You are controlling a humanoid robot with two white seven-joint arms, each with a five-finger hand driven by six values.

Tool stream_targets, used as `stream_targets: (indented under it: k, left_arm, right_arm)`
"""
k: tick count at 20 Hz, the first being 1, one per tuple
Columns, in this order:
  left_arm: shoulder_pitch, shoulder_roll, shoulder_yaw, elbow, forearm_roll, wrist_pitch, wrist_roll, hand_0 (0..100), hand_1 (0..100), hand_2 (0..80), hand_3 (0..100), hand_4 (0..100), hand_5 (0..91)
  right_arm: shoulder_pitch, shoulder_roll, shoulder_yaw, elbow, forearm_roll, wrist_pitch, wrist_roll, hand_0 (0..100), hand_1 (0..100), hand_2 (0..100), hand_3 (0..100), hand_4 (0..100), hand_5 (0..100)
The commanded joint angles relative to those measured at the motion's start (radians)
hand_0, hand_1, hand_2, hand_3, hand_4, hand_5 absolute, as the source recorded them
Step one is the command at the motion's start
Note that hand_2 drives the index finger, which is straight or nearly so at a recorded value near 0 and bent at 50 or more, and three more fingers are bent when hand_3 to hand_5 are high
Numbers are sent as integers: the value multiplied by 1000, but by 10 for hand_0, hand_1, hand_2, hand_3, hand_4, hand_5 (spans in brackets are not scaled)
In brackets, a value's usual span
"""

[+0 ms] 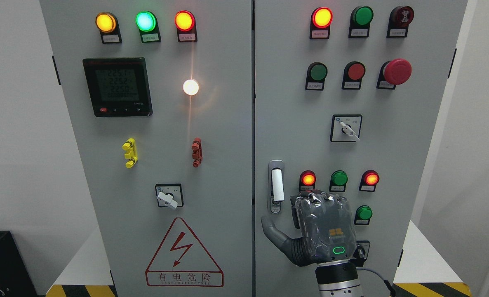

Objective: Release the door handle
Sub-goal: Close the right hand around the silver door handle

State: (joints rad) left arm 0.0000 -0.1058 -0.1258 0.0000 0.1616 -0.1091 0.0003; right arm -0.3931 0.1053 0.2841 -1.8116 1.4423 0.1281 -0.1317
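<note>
**Hand off the handle, hovering below it**

White walls are flanking a grey two-door electrical cabinet (211,165) that is filling my view. On its right door, the door handle (276,186) is standing upright near the centre seam, white grip in a grey recess. I am seeing my right hand (310,231) coming up from the bottom edge, back towards me, sitting just below and right of the handle and not touching it. Its fingers (320,200) are curling at the knuckles against the panel, its thumb (271,231) is sticking out left, and it is gripping nothing.
</note>
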Motion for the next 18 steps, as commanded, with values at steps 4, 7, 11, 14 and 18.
stream_targets:
  k: [4,7,11,14,18]
  left_arm:
    - [-26,0,0,29,-1,0,0,120,556,0,0,0,0]
    - [-26,0,0,29,-1,0,0,120,556,0,0,0,0]
    - [-26,0,0,29,1,0,0,120,556,0,0,0,0]
    - [-28,0,0,29,1,0,0,120,556,0,0,0,0]
    - [-28,0,0,29,-1,0,0,120,556,0,0,0,0]
  right_arm:
    - [-41,7,30,64,4,30,-9,168,383,992,1000,968,1000]
    - [-50,8,29,67,3,47,-8,172,384,992,1000,970,1000]
    - [-59,8,27,77,0,50,-6,183,390,991,1000,972,1000]
    - [-66,17,23,83,0,50,-5,191,391,991,1000,972,1000]
    - [-82,19,17,95,-6,62,-5,230,388,990,1000,972,1000]
